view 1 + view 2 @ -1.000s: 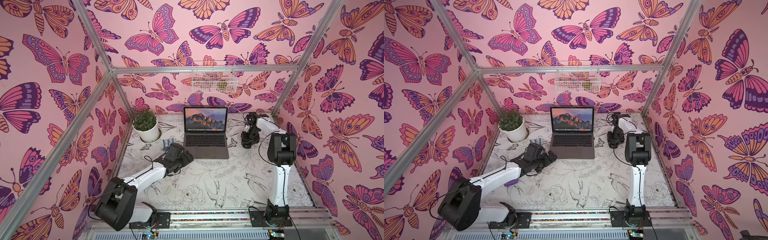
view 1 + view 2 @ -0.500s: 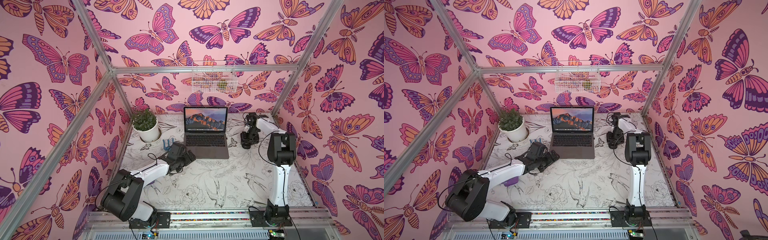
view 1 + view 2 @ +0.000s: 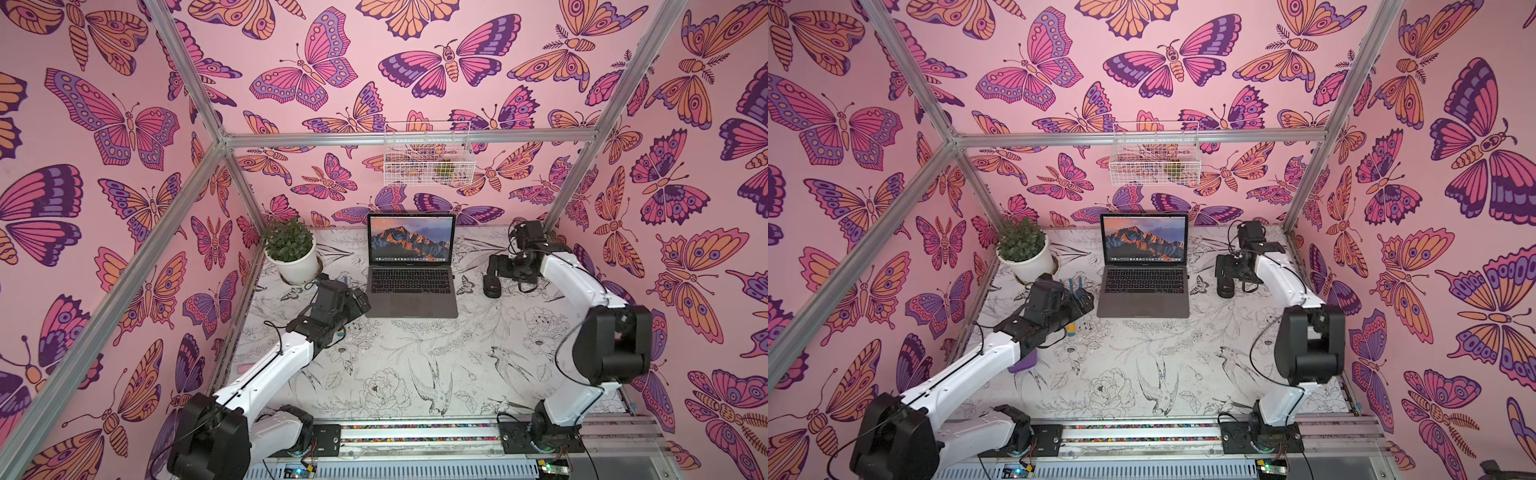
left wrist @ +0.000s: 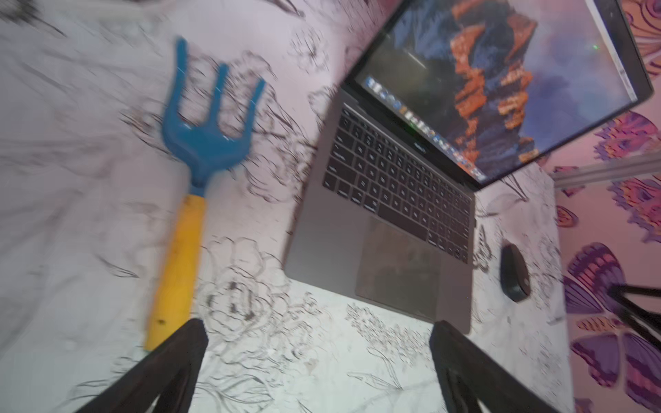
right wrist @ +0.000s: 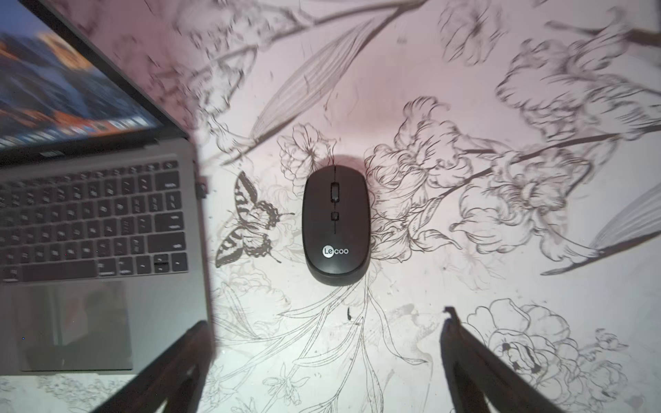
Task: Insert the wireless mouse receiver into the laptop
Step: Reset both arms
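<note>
Within pink butterfly walls (image 3: pixel 332 62), on a flower-sketched white table (image 3: pixel 415 365), the lit dark-grey laptop (image 3: pixel 411 286) is seen just ahead of the widely spread left gripper (image 4: pixel 318 336), and the black oval mouse (image 5: pixel 335 223) just ahead of the equally spread, empty right gripper (image 5: pixel 323 320).

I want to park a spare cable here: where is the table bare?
Bare: the wide stretch of table in front of the laptop. Crowded: left of the laptop, with potted plant, garden fork and left gripper; right of it, wireless mouse and right gripper.
</note>
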